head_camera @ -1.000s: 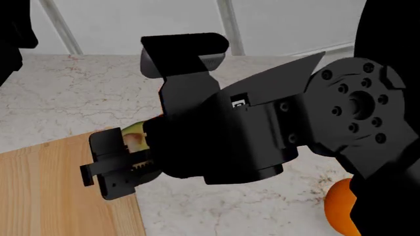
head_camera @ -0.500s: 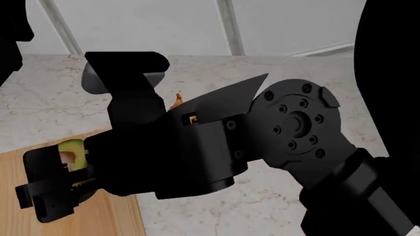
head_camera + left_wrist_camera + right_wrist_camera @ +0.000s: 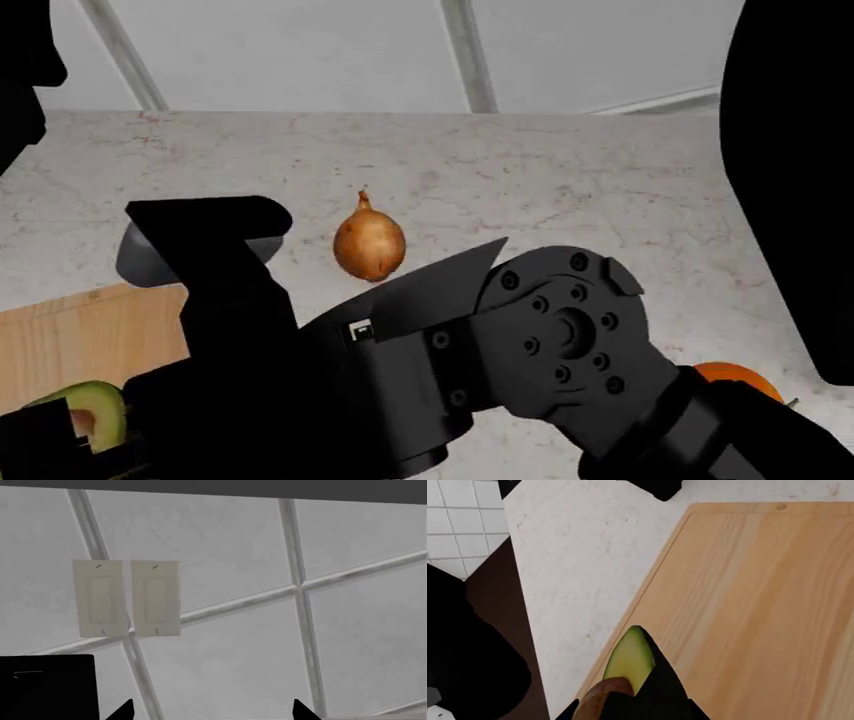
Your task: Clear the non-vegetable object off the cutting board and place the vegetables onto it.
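Observation:
My right gripper (image 3: 54, 450) is shut on the halved green avocado (image 3: 94, 412), holding it over the corner of the light wooden cutting board (image 3: 80, 335). In the right wrist view the avocado (image 3: 630, 655) and its brown pit (image 3: 597, 702) sit between the dark fingers (image 3: 657, 685), above the cutting board (image 3: 760, 605) close to its edge. The golden-brown onion (image 3: 368, 243) rests on the marble counter, right of the board. The orange fruit (image 3: 731, 380) lies on the counter at the right, partly hidden by my right arm. My left gripper (image 3: 212, 712) is open and empty, facing the wall.
The marble counter (image 3: 561, 190) runs back to a tiled wall (image 3: 294, 50). Two pale switch plates (image 3: 127, 599) hang on the wall in the left wrist view. The counter's edge (image 3: 527, 630) drops off beside the board. My left arm (image 3: 20, 60) shows dark at the upper left.
My right arm has swung left and lower with the avocado, from the board's right edge to over its near corner. The onion has come into view.

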Robot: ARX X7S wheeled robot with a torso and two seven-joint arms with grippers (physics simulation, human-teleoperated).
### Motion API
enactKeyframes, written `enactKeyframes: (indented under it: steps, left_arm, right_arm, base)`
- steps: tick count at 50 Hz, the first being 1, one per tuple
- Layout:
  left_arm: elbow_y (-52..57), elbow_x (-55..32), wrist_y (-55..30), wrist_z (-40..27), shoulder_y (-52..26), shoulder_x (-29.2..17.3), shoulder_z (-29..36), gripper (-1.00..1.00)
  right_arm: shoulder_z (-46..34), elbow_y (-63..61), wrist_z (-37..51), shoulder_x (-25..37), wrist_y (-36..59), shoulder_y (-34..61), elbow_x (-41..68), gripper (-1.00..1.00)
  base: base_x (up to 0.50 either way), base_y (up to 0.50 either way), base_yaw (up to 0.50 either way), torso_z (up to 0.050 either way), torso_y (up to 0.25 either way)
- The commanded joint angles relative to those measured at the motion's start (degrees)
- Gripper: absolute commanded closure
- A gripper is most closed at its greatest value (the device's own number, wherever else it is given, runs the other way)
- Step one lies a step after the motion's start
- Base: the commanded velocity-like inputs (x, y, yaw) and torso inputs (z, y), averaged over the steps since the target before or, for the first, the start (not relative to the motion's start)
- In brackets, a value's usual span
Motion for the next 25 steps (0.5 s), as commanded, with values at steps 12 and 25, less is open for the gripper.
enactKeyframes:
  steps: [12,25]
  left_arm:
    - [-0.2,-0.5,0.3,-0.4,0.2,-0.3,0.0,-1.0]
    - [0.3,-1.1,0.1,-1.0,0.6,-0.6,-0.4,-1.0]
  right_arm:
    - [-1.9,-1.4,-1.9,-0.6,0.4,-3.6,-1.0,1.0]
    - [-2.0,-1.7,-3.0,0.3,-0.1,-4.9,-2.3,1.0]
  base:
    - [0.0,0.0,0.0,0.0,0.0]
    - [0.0,0.0,0.0,0.0,0.0]
